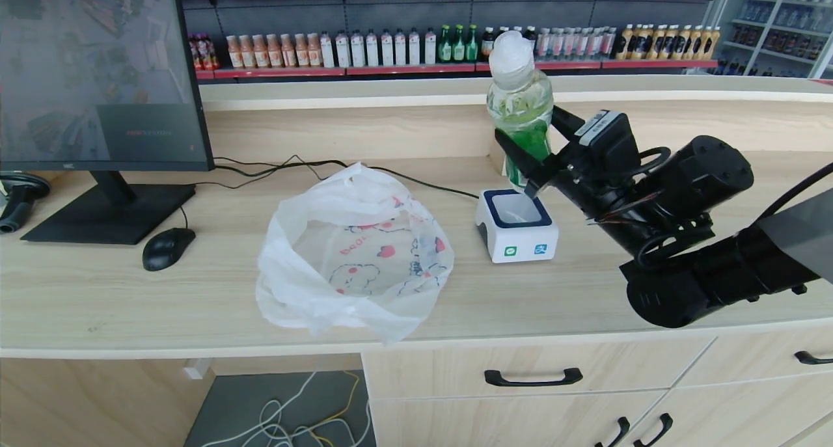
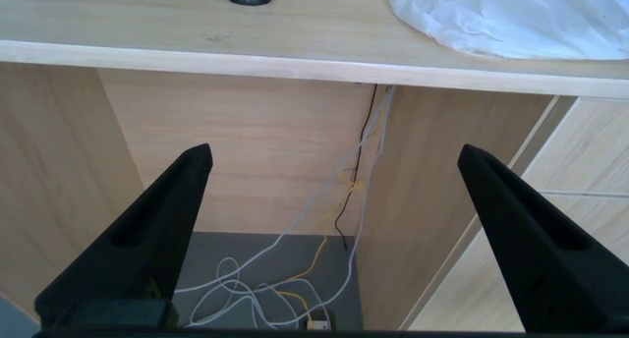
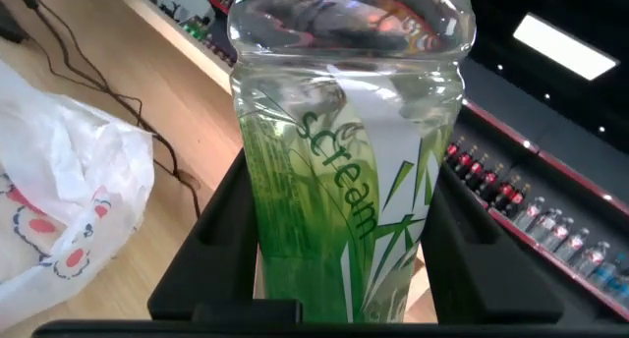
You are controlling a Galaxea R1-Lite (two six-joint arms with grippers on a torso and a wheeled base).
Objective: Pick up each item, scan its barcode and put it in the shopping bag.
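A clear bottle with a green label and white cap (image 1: 520,102) is held upright in my right gripper (image 1: 530,154), whose black fingers (image 3: 221,230) are shut on its lower body (image 3: 344,181). The bottle hangs just above and behind the white barcode scanner (image 1: 517,226) on the wooden counter (image 1: 117,297). The open white shopping bag with red prints (image 1: 355,265) lies left of the scanner. My left gripper (image 2: 334,240) stands open below the counter edge, nothing between its fingers, facing the cable space under the counter.
A monitor (image 1: 97,76) on a black stand, a black mouse (image 1: 168,248) and cables sit at the counter's left. A raised ledge runs behind the counter, with drink shelves beyond. Drawers with black handles (image 1: 533,377) lie under the counter's front edge.
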